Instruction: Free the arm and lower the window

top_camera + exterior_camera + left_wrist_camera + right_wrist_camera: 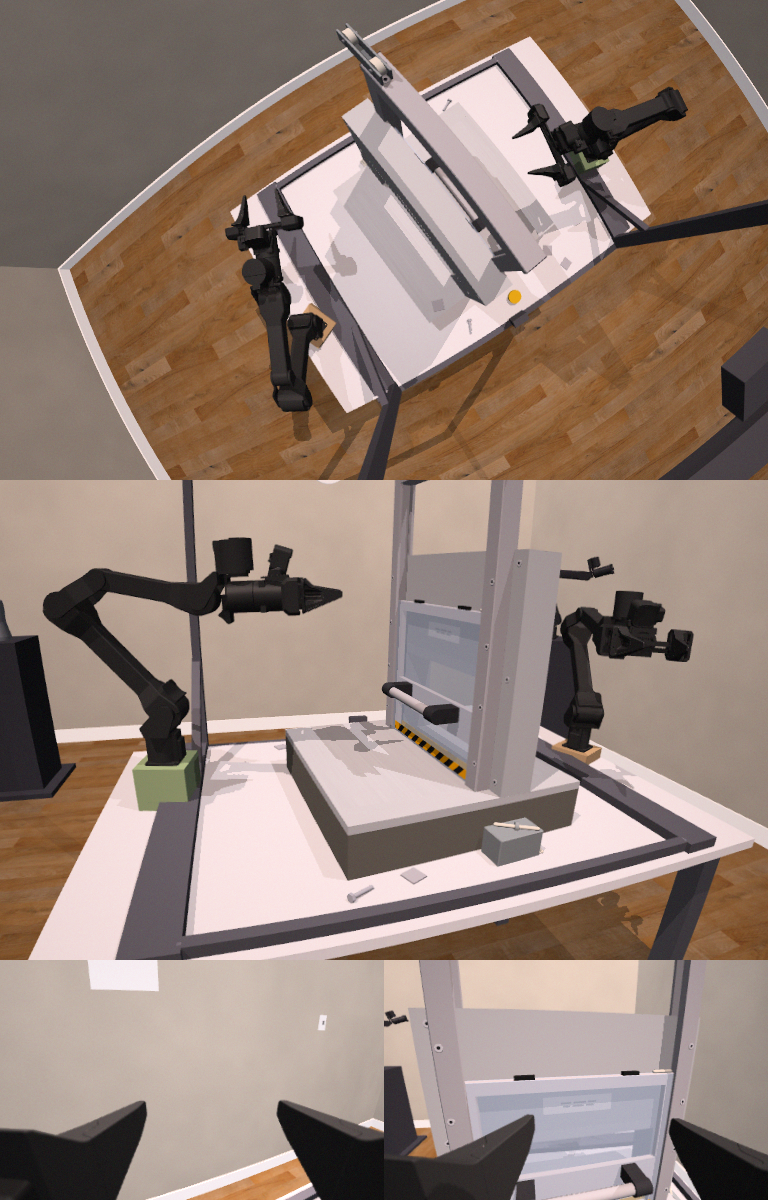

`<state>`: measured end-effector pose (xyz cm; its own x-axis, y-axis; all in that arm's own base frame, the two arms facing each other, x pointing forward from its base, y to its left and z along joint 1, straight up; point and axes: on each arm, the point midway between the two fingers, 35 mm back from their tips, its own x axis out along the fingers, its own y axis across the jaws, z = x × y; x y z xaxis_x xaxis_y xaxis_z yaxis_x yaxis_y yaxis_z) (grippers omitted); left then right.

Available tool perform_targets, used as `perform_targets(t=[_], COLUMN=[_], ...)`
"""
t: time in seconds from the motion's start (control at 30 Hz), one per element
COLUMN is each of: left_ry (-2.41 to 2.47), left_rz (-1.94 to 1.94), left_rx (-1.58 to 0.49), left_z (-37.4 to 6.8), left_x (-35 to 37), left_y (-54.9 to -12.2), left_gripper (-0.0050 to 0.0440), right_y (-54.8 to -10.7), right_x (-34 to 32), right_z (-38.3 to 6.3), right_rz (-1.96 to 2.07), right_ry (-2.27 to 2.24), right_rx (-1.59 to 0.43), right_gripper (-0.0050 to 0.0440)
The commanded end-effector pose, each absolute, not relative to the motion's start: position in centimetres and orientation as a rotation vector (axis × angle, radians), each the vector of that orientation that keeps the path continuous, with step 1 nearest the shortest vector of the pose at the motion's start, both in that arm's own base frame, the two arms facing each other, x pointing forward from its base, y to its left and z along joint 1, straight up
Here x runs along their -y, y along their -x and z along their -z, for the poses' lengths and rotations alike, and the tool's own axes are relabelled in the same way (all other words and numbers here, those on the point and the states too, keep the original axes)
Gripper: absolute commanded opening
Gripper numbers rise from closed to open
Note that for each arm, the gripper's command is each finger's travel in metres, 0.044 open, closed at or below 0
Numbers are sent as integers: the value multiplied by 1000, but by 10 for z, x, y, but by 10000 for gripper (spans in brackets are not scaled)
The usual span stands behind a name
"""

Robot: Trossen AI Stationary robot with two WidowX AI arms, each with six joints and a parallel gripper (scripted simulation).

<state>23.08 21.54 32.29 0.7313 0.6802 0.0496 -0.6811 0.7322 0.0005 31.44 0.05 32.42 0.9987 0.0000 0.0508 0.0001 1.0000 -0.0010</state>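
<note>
The glazed window (438,649) (559,1132) stands low in its frame. In the exterior view its bottom edge meets the black-and-yellow striped sill (430,748), with no gap showing. Its bar handle (407,699) (599,1192) faces the right arm. My left gripper (261,195) (211,1107) is open and empty, turned along the table's edge on its own side, well clear of the wall (453,573) (559,1042). My right gripper (521,155) (341,593) (601,1123) is open and empty, pointing at the window from a distance, above the handle's height. Neither arm is under the window.
A raised platform (373,796) carries the wall. A grey block (512,845) with a thin stick on top, a small flat plate (413,875) and a bolt (360,893) lie beside it. Pulleys (365,56) sit atop the frame. Dark posts rise at the table's edge.
</note>
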Motion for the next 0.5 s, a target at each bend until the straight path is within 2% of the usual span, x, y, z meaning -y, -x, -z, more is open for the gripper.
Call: perform_targets(t=[0.0, 0.37, 0.47], left_ry=[-27, -35, -33], left_rz=[-843, -1180, -1154], left_rx=[62, 55, 52], left_z=[-330, -328, -326], left_x=[-237, -293, -291], left_y=[-209, -118, -125], left_gripper=[400, 400, 400], right_y=[-311, -311, -311], right_x=[-1, -1, -1], right_z=[-340, -340, -340], right_rz=[0, 0, 0], right_ry=[-5, -5, -5], right_rx=[91, 91, 91], right_gripper=[400, 400, 400])
